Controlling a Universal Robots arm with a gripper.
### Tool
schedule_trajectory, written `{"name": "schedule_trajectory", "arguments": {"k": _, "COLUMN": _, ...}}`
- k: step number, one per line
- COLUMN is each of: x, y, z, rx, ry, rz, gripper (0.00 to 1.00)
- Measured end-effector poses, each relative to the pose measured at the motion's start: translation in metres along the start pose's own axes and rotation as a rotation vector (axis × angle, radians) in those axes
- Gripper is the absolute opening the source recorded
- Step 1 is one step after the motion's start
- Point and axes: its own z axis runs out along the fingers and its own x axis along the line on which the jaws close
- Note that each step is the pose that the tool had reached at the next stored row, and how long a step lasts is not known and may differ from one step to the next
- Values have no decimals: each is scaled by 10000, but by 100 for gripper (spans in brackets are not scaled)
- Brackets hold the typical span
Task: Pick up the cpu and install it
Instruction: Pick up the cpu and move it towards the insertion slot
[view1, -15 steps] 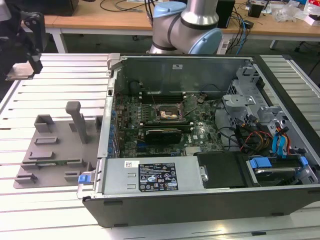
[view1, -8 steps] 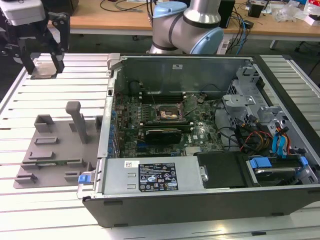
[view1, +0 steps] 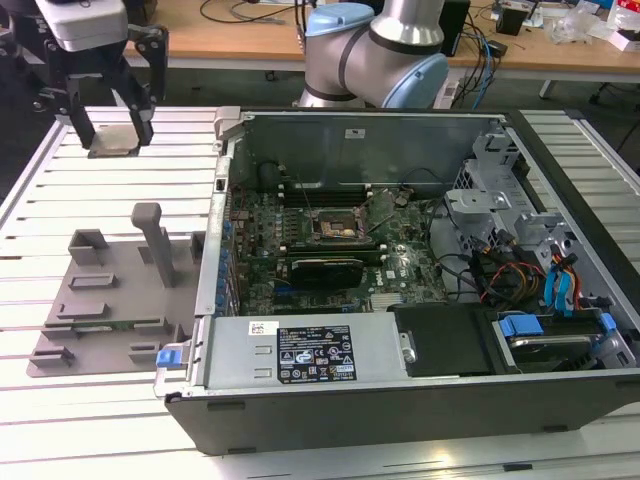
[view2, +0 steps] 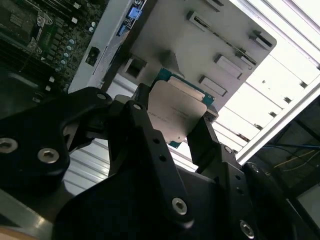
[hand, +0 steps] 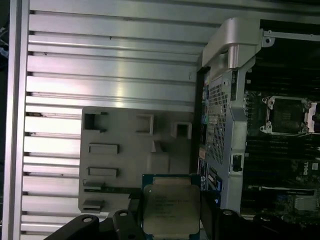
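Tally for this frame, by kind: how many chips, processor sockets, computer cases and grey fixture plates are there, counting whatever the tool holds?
cpu, gripped in the tool: 1
socket on the board inside the case: 1
computer case, lying open: 1
grey fixture plate beside the case: 1
Total: 4

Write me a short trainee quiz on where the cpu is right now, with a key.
1. True or false: the gripper is shut on the cpu.
2. Pick one. The cpu is: (a) seated in the socket; (b) lying on the grey fixture; (c) held above the slatted table.
3. Fill in: the computer case stands on the exterior view's ____ of the grey fixture.
Key: 1 true; 2 c; 3 right.
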Motion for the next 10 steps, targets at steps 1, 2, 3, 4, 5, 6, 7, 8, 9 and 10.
{"name": "schedule_trajectory", "arguments": {"k": 1, "x": -84, "y": -3, "z": 3, "rx": 0, "ry": -1, "rz": 0, "gripper": 55}}
{"name": "schedule_trajectory", "arguments": {"k": 2, "x": -139, "y": -4, "z": 5, "rx": 0, "ry": -1, "rz": -1, "gripper": 55}}
{"name": "schedule_trajectory", "arguments": {"k": 3, "x": -203, "y": -3, "z": 8, "rx": 0, "ry": 0, "rz": 0, "gripper": 55}}
{"name": "schedule_trajectory", "arguments": {"k": 4, "x": -238, "y": -2, "z": 9, "rx": 1, "ry": 1, "rz": 0, "gripper": 55}}
{"name": "schedule_trajectory", "arguments": {"k": 5, "x": -280, "y": -1, "z": 11, "rx": 0, "ry": 0, "rz": 0, "gripper": 55}}
{"name": "schedule_trajectory", "arguments": {"k": 6, "x": -309, "y": -1, "z": 12, "rx": 0, "ry": 0, "rz": -1, "gripper": 55}}
{"name": "schedule_trajectory", "arguments": {"k": 7, "x": -366, "y": -1, "z": 14, "rx": 0, "ry": 0, "rz": -1, "gripper": 55}}
{"name": "schedule_trajectory", "arguments": {"k": 8, "x": -411, "y": -2, "z": 16, "rx": 0, "ry": -1, "rz": 0, "gripper": 55}}
{"name": "schedule_trajectory", "arguments": {"k": 9, "x": -470, "y": -1, "z": 17, "rx": 1, "ry": 1, "rz": 0, "gripper": 55}}
{"name": "schedule_trajectory", "arguments": {"k": 10, "x": -537, "y": -1, "z": 20, "rx": 0, "ry": 0, "rz": -1, "gripper": 55}}
